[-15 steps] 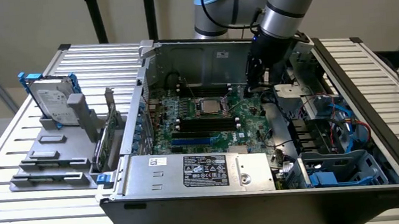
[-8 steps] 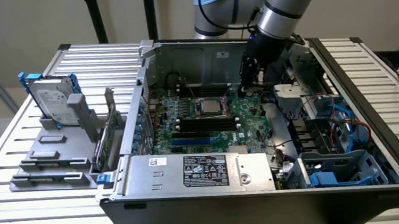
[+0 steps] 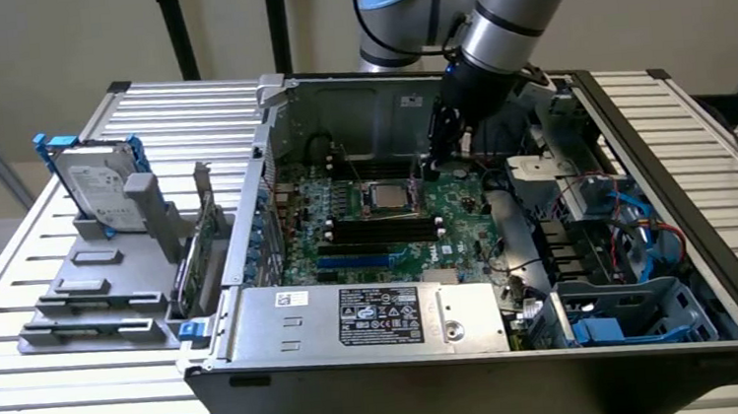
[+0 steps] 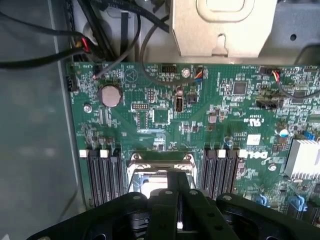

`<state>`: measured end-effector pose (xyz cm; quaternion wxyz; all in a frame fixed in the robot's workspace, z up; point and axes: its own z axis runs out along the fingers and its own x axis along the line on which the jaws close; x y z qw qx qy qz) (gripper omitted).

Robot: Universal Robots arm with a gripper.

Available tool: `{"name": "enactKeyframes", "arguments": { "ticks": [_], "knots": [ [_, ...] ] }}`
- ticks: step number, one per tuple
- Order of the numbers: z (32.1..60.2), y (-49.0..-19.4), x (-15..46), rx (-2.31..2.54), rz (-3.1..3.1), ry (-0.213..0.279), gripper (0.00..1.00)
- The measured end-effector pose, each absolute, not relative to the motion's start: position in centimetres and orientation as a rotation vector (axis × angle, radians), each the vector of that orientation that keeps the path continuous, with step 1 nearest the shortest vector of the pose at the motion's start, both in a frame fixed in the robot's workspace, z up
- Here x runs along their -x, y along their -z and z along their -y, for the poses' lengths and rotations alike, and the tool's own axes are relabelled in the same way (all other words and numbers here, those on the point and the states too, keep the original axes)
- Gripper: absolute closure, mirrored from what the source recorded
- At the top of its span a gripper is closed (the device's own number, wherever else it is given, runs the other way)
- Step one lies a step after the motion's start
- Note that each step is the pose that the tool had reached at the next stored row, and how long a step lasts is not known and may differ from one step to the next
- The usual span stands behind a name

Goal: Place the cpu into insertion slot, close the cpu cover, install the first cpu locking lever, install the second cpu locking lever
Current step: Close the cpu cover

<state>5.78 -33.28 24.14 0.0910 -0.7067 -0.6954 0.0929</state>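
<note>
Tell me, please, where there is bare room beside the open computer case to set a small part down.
The slatted table lies bare on the exterior view's right of the computer case, and along its near edge by the grey drive rack. Inside the case it is crowded: the gripper hangs over the motherboard.

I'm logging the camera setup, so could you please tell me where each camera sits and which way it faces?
Exterior view: off the arm, above the open computer case, looking down at the motherboard; the arm and gripper show.
Wrist view: on the wrist, looking along the gripper at the motherboard.
Shared: gripper, motherboard, insertion slot.
</note>
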Motion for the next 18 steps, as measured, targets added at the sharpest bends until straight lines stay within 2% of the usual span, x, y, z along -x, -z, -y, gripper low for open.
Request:
{"name": "enactKeyframes", "arguments": {
  "ticks": [18],
  "knots": [
    [33.9,-24.0,-1.5,2.068,2.036,-0.328,0.89]
  ]
}}
